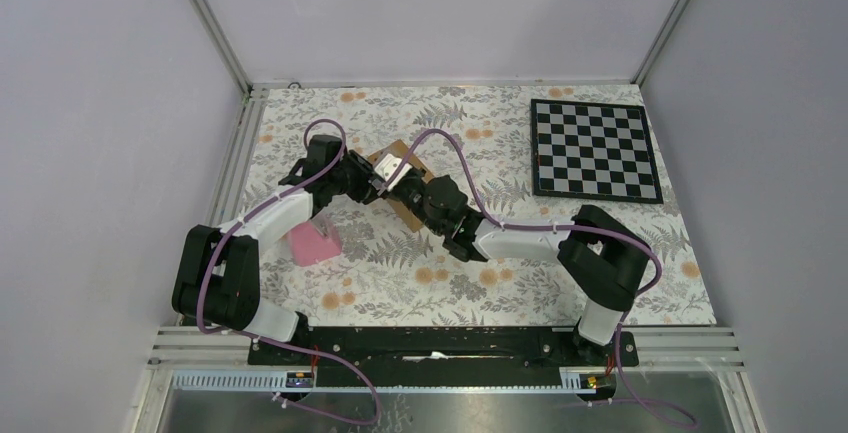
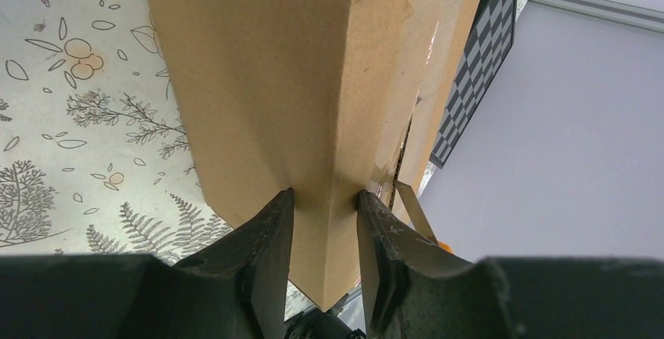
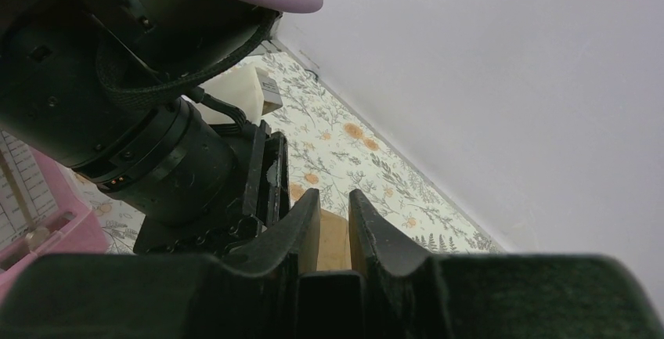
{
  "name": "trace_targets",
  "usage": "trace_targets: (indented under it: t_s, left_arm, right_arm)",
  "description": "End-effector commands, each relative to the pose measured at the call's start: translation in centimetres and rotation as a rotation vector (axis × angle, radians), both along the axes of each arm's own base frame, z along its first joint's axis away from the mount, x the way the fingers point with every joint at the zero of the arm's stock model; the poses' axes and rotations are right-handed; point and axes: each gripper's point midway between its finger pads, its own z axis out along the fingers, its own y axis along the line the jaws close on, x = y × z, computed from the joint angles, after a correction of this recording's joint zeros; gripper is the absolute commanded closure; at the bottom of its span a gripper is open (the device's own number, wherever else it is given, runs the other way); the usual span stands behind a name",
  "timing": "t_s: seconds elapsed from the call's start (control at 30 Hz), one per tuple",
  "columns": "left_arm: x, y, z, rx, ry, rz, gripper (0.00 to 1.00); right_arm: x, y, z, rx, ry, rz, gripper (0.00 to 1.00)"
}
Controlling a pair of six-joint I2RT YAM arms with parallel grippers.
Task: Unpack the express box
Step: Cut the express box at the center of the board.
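The express box [image 1: 400, 151] sits toward the far left-centre of the flower-patterned table [image 1: 450, 283], raised off the cloth between the two arms, which meet over it from either side. The left gripper [image 2: 325, 198] is partly closed and still closing at the box, with nothing held yet. In the left wrist view its two dark fingers [image 2: 270, 229] stand in front of a folded corner edge of the brown cardboard, which shows behind and between them and rises away as a broad plain face [image 2: 266, 81]. A strip of clear tape glints along the box's right edge. The right gripper [image 3: 335, 198] is narrower. Its fingers [image 3: 301, 221] stand almost parallel with only a slim gap, and a thin sliver of brown cardboard [image 3: 333, 237] sits low in that gap, so it grips a thin edge or flap of the same box. Which flap cannot be told. The left arm's black wrist fills the left of the right wrist view, close beside those fingers. A pink object [image 1: 315, 243] lies on the cloth under the left forearm, apart from the box, and a checkered board [image 1: 595, 150] lies well away at the far right.
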Motion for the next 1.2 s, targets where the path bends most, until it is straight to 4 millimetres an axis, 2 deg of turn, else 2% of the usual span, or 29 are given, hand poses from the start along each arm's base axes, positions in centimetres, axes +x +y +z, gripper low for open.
trace_targets:
  t_s: [0.0, 0.4, 0.57, 0.97, 1.17]
  left_arm:
    - [-1.8, 1.6, -4.2, 0.072, 0.149, 0.066, 0.67]
    - [-1.8, 2.1, -4.1, 0.056, 0.176, 0.148, 0.70]
    - [-1.7, 2.2, -3.9, 0.053, 0.179, 0.158, 0.74]
    - [-1.5, 3.0, -3.4, 0.062, 0.177, 0.234, 0.96]
    - [-1.3, 3.0, -3.2, 0.055, 0.179, 0.269, 1.00]
  right_arm:
    - [-0.6, -0.9, 0.3, 0.016, 0.012, -0.038, 1.00]
    - [-2.7, -0.7, 0.4, 0.000, 0.025, -0.008, 1.00]
    - [-2.9, -0.7, 0.1, -0.012, 0.023, -0.024, 1.00]
    - [-3.5, -1.6, 1.0, 0.021, 0.123, -0.038, 1.00]
    - [-4.1, -2.3, 1.5, 0.056, 0.188, -0.041, 1.00]
